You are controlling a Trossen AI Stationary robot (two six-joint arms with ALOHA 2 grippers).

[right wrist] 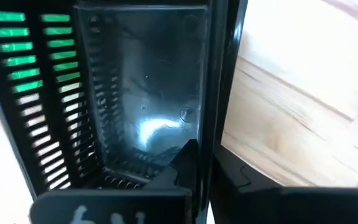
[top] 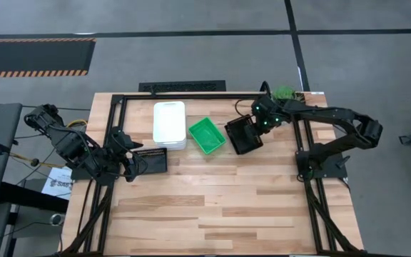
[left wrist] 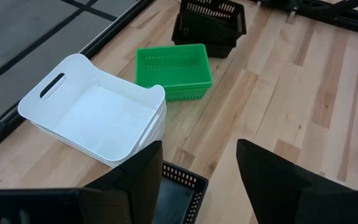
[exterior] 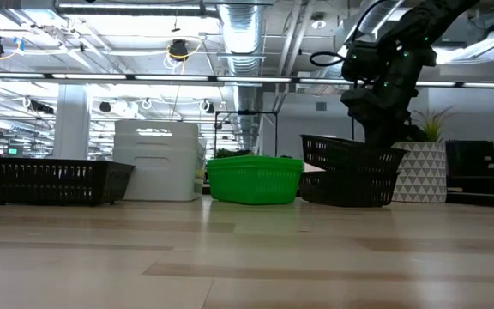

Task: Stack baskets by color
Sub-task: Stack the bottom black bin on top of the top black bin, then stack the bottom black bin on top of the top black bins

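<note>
Two black baskets [top: 242,135] sit nested at the far right, the upper one [exterior: 350,154] slightly tilted inside the lower one [exterior: 346,189]. My right gripper [top: 259,123] is at the upper basket's wall [right wrist: 207,112] on the side toward the table's right edge, pointing steeply down. A green basket [top: 207,135] stands beside them, and a stack of white baskets [top: 170,125] is left of it. A single black basket [top: 152,161] rests on the table at the left. My left gripper [left wrist: 197,186] hangs open above the left end of that single black basket, touching nothing.
A small potted plant [top: 285,93] in a patterned pot [exterior: 423,172] stands at the far right corner, behind the right arm. A black metal frame [top: 191,96] runs along the table's far and side edges. Bare wood [top: 212,207] fills the near half.
</note>
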